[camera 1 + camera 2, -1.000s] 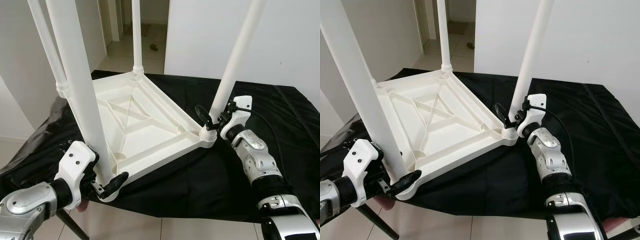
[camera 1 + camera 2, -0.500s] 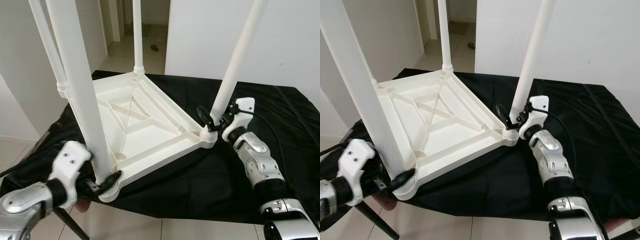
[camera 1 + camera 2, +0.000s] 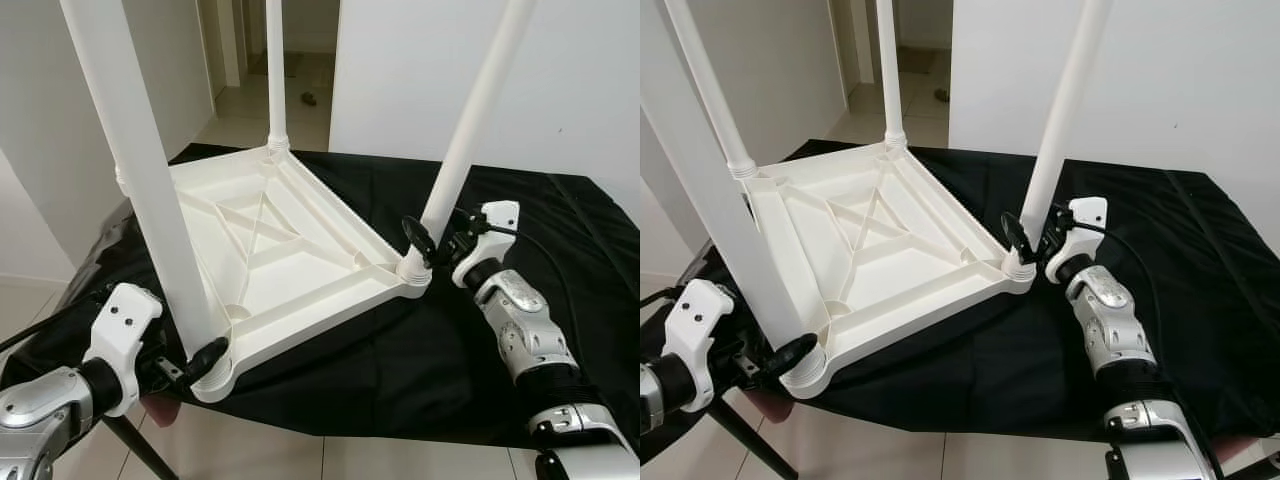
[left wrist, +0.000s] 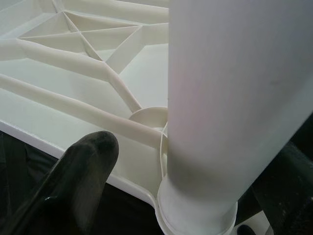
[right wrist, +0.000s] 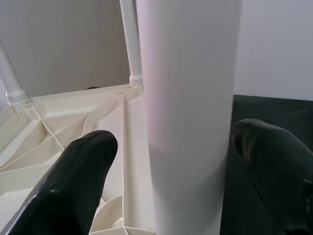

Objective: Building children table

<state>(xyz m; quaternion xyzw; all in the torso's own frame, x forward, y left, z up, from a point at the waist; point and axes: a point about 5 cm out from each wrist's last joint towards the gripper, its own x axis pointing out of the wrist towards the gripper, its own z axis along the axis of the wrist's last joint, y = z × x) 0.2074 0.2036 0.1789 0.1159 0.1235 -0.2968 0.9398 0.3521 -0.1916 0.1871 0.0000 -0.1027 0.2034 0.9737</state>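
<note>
The white children's table (image 3: 290, 250) lies upside down on a black-draped work surface (image 3: 400, 350), its four white legs pointing up. My left gripper (image 3: 205, 362) is open at the base of the near-left leg (image 3: 150, 200); one black finger (image 4: 83, 171) stands a little clear of the leg (image 4: 220, 107). My right gripper (image 3: 432, 240) is open around the foot of the near-right leg (image 3: 470, 130), and its fingers (image 5: 73, 176) sit on either side of it with small gaps. The far legs (image 3: 275, 70) stand at the back corners.
The near-left corner of the table (image 3: 215, 385) hangs over the front edge of the draped surface, with tiled floor (image 3: 300, 450) below. A black stand leg (image 3: 140, 455) slants under that corner. A white wall (image 3: 570, 80) is behind on the right, a doorway (image 3: 295, 40) at the back.
My left gripper has shifted slightly, still at the near-left leg's base. The right gripper has shifted slightly right, still around its leg.
</note>
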